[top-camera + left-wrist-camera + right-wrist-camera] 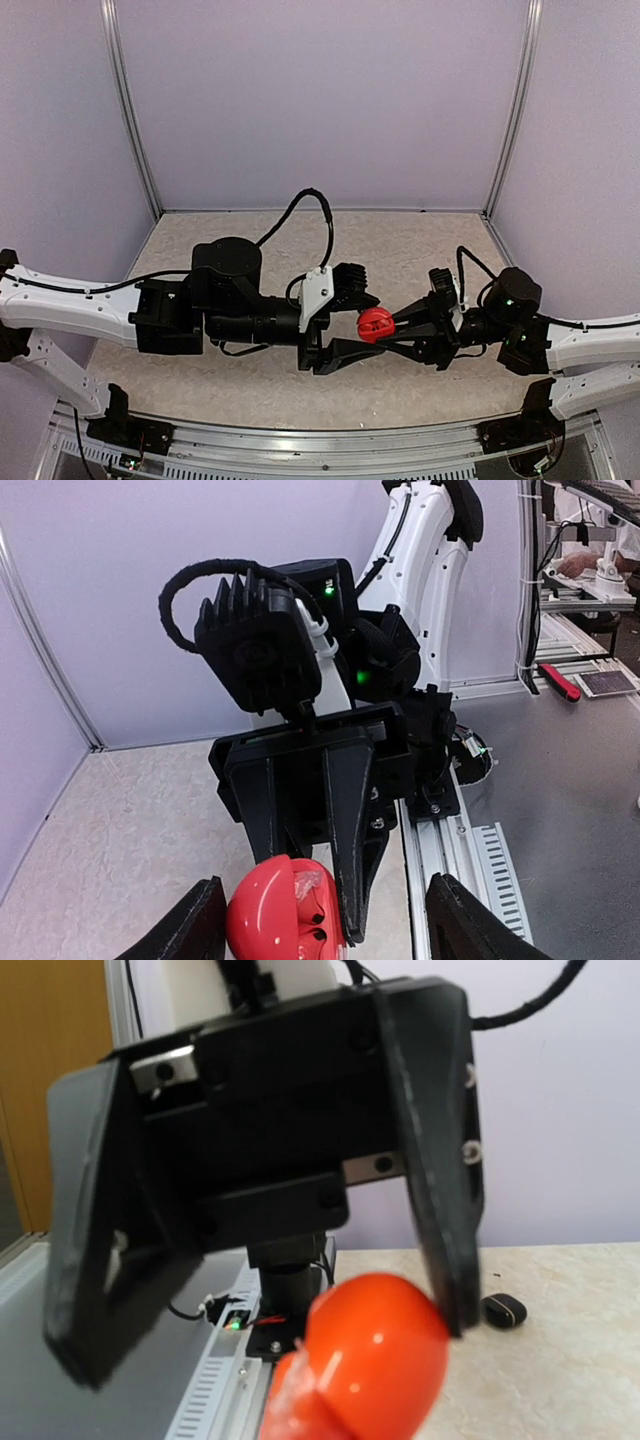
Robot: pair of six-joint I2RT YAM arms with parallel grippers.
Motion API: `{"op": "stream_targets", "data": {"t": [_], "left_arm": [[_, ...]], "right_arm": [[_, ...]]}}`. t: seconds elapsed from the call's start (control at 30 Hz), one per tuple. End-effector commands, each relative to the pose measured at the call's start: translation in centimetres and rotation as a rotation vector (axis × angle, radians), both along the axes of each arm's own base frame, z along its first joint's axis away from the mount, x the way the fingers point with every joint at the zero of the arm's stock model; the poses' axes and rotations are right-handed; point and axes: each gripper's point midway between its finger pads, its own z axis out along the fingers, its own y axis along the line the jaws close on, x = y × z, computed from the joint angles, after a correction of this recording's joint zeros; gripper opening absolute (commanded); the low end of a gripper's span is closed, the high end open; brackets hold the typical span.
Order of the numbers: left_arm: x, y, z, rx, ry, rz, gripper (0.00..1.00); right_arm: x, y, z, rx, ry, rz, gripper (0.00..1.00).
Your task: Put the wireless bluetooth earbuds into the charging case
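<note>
**Case held in mid-air between the two grippers**

Position: both arms reach in towards the middle, above the near part of the table (250,385). The grippers face each other tip to tip.

Right gripper (393,327): clenched on the charging case (376,323). In the left wrist view its jaws close in on the red, rounded shell from both sides. The case is off the table, carried at the very tips.

Left gripper (270,1345): released. Its jaws stand wide apart, one on either side of the case. In the right wrist view one jaw lies against the outline of the red shell. I cannot tell whether it actually touches. The other jaw is well apart from the case.

Case detail: the left wrist view shows a paler inner face on the shell with two dark spots. I cannot tell whether these are buds or sockets.

Other: a small black object (503,1310) lies on the table beyond the case, oval in shape. It is too small to identify.
</note>
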Motion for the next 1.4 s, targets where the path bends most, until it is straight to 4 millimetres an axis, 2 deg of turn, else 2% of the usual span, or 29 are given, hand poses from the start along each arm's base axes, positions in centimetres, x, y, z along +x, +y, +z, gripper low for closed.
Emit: {"op": "stream_targets", "data": {"t": [0.0, 0.2, 0.4, 0.53, 0.73, 1.03, 1.2, 1.37], "left_arm": [[-2.2, -1.3, -1.4, 0.067, -0.047, -0.074, 0.67], [-2.1, -1.2, -1.3, 0.077, -0.08, -0.059, 0.63], [-2.3, -1.1, -1.7, 0.1, -0.116, -0.05, 0.45], [-2.2, -1.4, -2.2, 0.113, -0.113, -0.046, 0.37], [-1.7, -1.5, -2.2, 0.118, -0.098, -0.019, 0.35], [-0.6, -1.1, -1.5, 0.114, -0.048, -0.001, 0.27], [-0.2, -1.6, -2.6, 0.157, -0.052, 0.013, 0.22], [-0.6, -1.7, -4.8, 0.233, -0.075, 0.002, 0.2]], "right_arm": [[0.8, -0.2, 1.1, 0.041, 0.036, -0.044, 0.0], [0.7, -0.3, 1.2, 0.041, 0.04, -0.044, 0.0], [0.9, -0.4, 1.7, 0.054, 0.047, -0.058, 0.0], [0.9, -0.3, 1.6, 0.049, 0.043, -0.057, 0.0], [1.1, -0.1, 1.2, 0.024, 0.036, -0.064, 0.0], [1.6, 0.0, 1.1, 0.003, 0.014, -0.094, 0.0], [1.7, -0.1, 1.4, 0.004, 0.007, -0.106, 0.0], [1.7, -0.3, 1.9, 0.02, 0.008, -0.107, 0.0]]}}
